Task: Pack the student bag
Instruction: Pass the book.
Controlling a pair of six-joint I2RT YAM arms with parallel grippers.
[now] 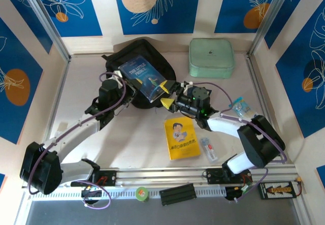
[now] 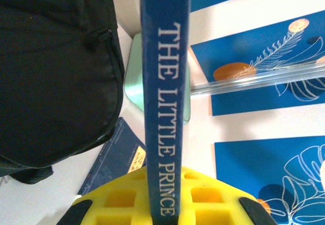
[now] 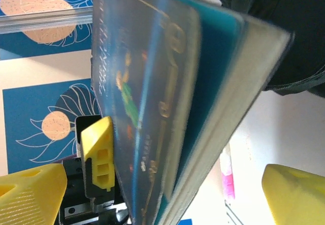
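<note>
Student bag (image 1: 133, 50) lies on the counter (image 1: 132, 133), just ahead of both my grippers. Left gripper (image 1: 131, 85) is clamped on the blue "Little Prince" book (image 1: 144, 77) at the spine edge, holding it over the bag. Right gripper (image 1: 166, 95) is spread wide, straddling the book's near corner; can't tell if it's touching. Yellow book (image 1: 181, 138) lies on the counter behind the right gripper.

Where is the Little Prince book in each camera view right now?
Top external: the Little Prince book is at centre, tilted over the student bag, between the two arms.
Left wrist: its blue spine runs up the middle, clamped low between the left gripper's yellow fingers.
Right wrist: its cover and page edge slant across the centre.
Shared landmark: the student bag, at left in the left wrist view and top right in the right wrist view.
</note>
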